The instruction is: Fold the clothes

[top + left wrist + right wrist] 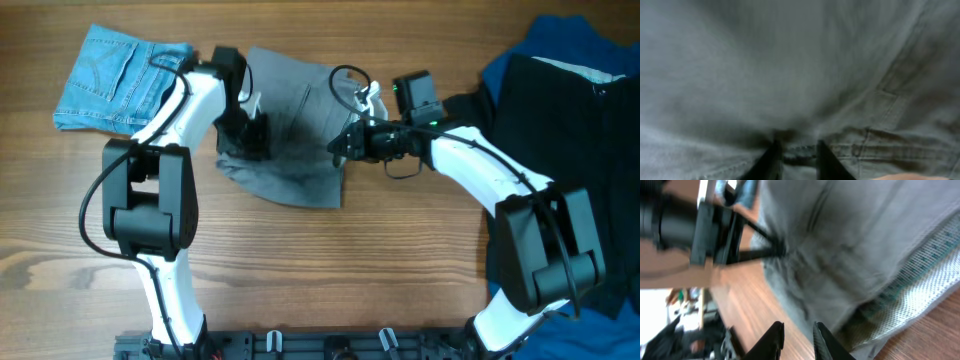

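One grey shorts point(295, 130), one denim shorts point(105, 80); two jaws, both narrowly apart, grip unclear

Bare desk point(330, 270) lay open across the lower centre. Denim shorts point(110, 75) blocked the upper left, dark garments point(560, 110) the right edge. Grey shorts point(295, 140), left arm point(150, 190) and right arm point(520, 210) crowded the upper middle.

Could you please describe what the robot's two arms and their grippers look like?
Both the left arm and right arm have glossy white rounded links joined by chunky black joint housings. Thin black cables loop beside each. The left gripper and right gripper are black, with slim tapered black fingers. A small green light glows near the right wrist.
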